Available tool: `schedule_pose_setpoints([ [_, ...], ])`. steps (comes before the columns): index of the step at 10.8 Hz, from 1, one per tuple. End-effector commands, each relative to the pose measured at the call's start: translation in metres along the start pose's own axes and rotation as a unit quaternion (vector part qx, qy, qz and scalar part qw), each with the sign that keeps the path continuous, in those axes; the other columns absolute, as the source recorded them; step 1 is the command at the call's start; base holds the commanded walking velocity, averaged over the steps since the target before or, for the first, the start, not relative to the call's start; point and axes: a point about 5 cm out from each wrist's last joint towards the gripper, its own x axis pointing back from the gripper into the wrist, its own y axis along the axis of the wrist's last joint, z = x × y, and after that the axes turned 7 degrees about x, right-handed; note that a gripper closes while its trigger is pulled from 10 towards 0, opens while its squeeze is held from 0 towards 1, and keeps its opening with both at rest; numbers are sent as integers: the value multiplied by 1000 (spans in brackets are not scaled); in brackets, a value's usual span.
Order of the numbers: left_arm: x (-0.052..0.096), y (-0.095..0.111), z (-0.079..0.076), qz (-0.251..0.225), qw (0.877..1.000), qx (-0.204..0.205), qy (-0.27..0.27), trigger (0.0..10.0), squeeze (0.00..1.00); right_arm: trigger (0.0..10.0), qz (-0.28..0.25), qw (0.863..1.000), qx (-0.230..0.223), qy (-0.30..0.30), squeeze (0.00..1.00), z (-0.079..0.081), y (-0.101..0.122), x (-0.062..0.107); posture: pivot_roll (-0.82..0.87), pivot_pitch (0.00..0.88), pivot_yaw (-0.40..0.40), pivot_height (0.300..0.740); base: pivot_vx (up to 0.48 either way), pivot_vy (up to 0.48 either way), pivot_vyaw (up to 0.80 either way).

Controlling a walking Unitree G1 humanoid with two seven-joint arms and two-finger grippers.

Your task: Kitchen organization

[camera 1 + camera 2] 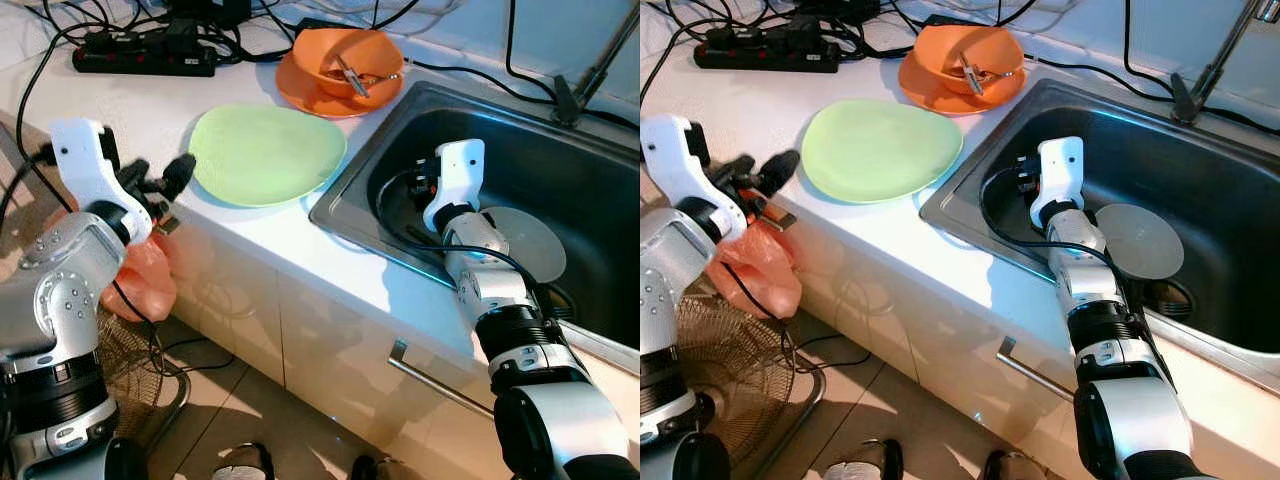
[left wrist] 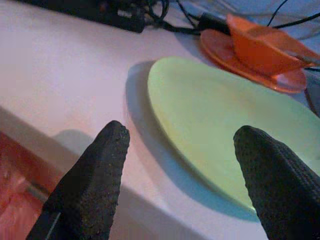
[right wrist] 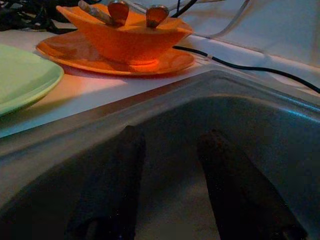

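The left gripper [image 2: 177, 175] is wide apart and holds nothing, just beside the green plate [image 1: 265, 153] at the desk [image 1: 120, 110] edge. The right gripper [image 3: 170, 195], parted and empty, is inside the sink [image 1: 570, 180], beside this plate. The orange bowl [image 1: 352, 62] stands behind the plate.

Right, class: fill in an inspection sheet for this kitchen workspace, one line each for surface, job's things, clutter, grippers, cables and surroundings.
Surface: white counter beside a steel sink.
Job's things: green plate lies flat on the counter; orange bowl holding utensils sits on an orange plate; a round grey disc lies in the sink.
Clutter: nothing seen on the counter beyond the cables.
Grippers: left gripper open, at the counter edge, facing the green plate; right gripper open, down inside the sink.
Cables: black power strip and tangled leads at the back of the counter.
Surroundings: orange bag and a fan on the floor; faucet behind the sink.
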Motion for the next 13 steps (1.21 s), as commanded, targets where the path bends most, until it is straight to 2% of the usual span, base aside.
schedule_pose_setpoints([
  [1, 0, -2, 3, 10, 1000, 16, 10, 10000, 0, 10000, -3, 1000, 2, 0, 0, -2, 1, 0, 131, 124, -38, 740, 0, 0, 0],
  [3, -3, -13, 8, 45, 999, 11, 28, 10000, 0, 10000, -4, 1000, 1, 0, 0, -1, 1, 0, 127, 122, -35, 740, 0, 0, 0],
  [6, -9, -11, 2, 42, 999, 32, 13, 10000, 0, 10000, -7, 1000, 0, -3, 0, -1, 4, -2, 123, 111, -27, 740, 0, 0, 0],
  [9, -11, -2, -7, 25, 999, 26, -9, 10000, 0, 10000, -8, 1000, -2, -2, 0, 0, 4, -2, 125, 113, -23, 740, 0, 0, 0],
  [11, -15, -9, -6, 41, 999, 35, -2, 10000, 0, 10000, -7, 1000, -2, -4, 0, -1, 4, -2, 117, 111, -18, 740, 0, 0, 0],
  [13, -17, -14, -11, 49, 998, 40, -11, 10000, 0, 10000, -9, 1000, -1, -6, 0, -2, 4, -1, 110, 108, -20, 740, 0, 0, 0],
])
